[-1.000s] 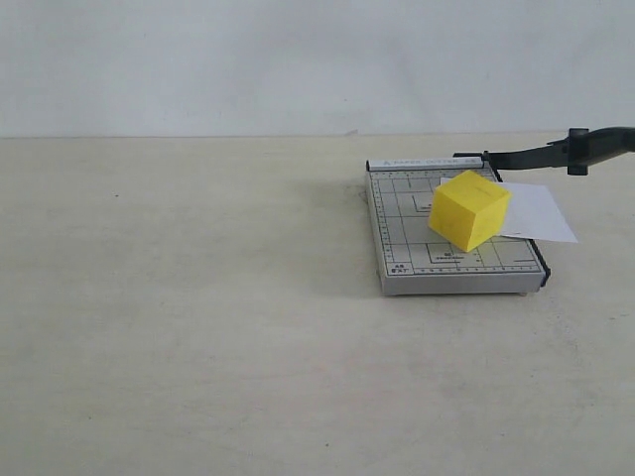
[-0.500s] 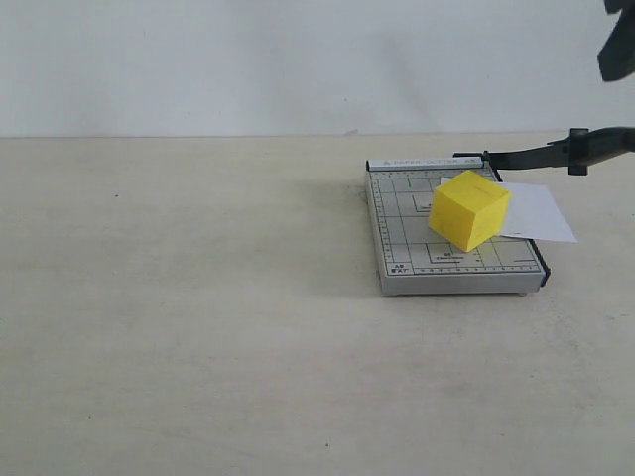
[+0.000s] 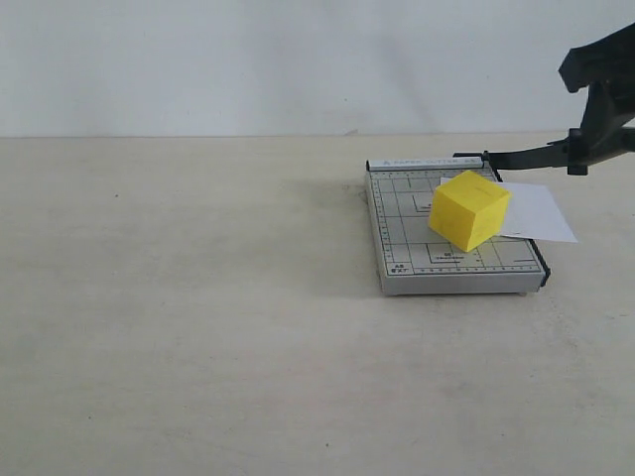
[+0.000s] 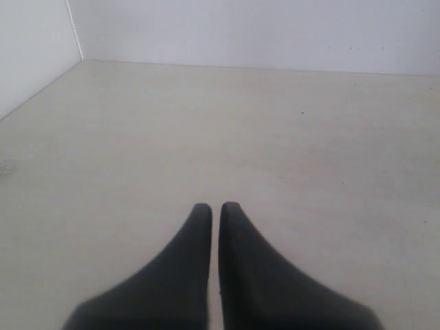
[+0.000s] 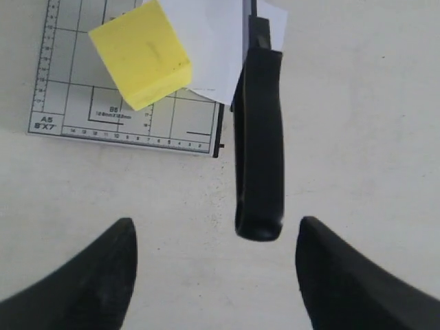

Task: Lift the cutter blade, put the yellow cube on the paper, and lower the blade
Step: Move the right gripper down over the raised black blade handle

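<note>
right tool (image 5: pixel 214 221) spread wide over raised blade (image 5: pixel 259 144) handle. left tool (image 4: pixel 214 206) closed, empty. cube (image 3: pixel 469 209) on paper (image 3: pixel 537 211) edge, blade at its 2 o'clock.

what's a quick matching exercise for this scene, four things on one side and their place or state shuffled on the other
Things
1 cube
2 blade
3 left gripper
4 right gripper

Place or state
a shut, over the table
b open, near the black handle
c raised
d on the grey board

Pairs: 1-d, 2-c, 3-a, 4-b
</note>
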